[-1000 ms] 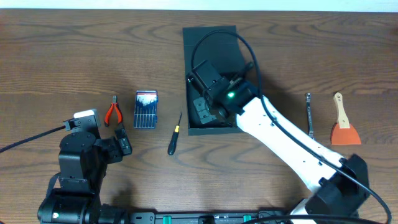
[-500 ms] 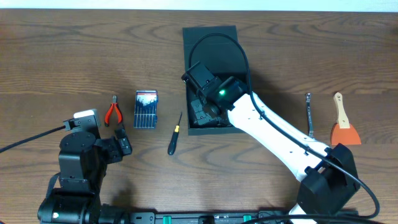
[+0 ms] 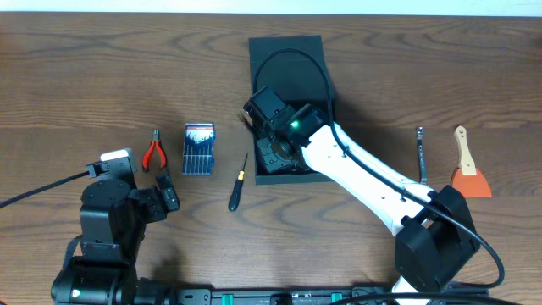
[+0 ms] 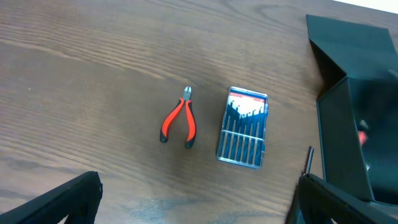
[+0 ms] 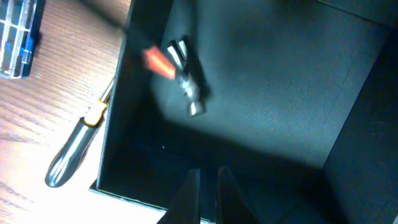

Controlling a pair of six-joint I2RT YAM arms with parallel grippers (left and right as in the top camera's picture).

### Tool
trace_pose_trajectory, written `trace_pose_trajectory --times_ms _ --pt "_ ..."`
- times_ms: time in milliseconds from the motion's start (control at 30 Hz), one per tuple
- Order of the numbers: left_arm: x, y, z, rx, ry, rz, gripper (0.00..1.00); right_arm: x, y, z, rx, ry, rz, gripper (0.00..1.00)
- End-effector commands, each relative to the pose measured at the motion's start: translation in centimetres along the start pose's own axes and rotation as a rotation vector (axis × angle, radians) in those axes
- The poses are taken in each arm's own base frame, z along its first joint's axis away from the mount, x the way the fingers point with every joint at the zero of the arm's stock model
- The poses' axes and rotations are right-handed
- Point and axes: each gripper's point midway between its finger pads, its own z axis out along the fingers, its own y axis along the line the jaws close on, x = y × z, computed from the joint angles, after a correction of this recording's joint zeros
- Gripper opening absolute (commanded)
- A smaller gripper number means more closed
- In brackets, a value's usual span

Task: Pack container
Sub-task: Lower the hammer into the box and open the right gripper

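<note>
At the far centre of the table point(image 3: 85, 68), the container point(image 3: 296, 72) looks like stiff, light cardboard, probably best gripped by a wall edge; the right gripper point(image 5: 207, 177) hovers over it clenched and empty, the left gripper point(image 4: 199, 186) splayed wide.

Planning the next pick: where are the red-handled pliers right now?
In the overhead view, the red-handled pliers lie on the left side of the scene, just left of the blue bit case.

You won't find any readable text here. The bit case point(image 4: 243, 127) carries a red-and-white label, too small to read.
</note>
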Motion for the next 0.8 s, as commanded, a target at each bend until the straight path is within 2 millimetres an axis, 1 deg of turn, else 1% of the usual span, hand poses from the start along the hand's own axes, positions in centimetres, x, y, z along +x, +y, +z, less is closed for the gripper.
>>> trace_pose_trajectory --times_ms 0,400,767 --pt "-0.9 -0.25 -0.55 0.014 -0.023 -0.019 0.98 -0.21 0.39 -0.15 -0.008 -0.009 0.008 0.01" --pt "-0.9 -0.25 -0.55 0.014 -0.023 -0.019 0.98 -0.22 0.35 -0.15 -0.008 -0.009 0.009 0.01" --pt "-0.9 -0.25 -0.55 0.014 -0.023 -0.019 0.98 -0.53 -0.52 -0.06 -0.001 -0.009 0.031 0.01"
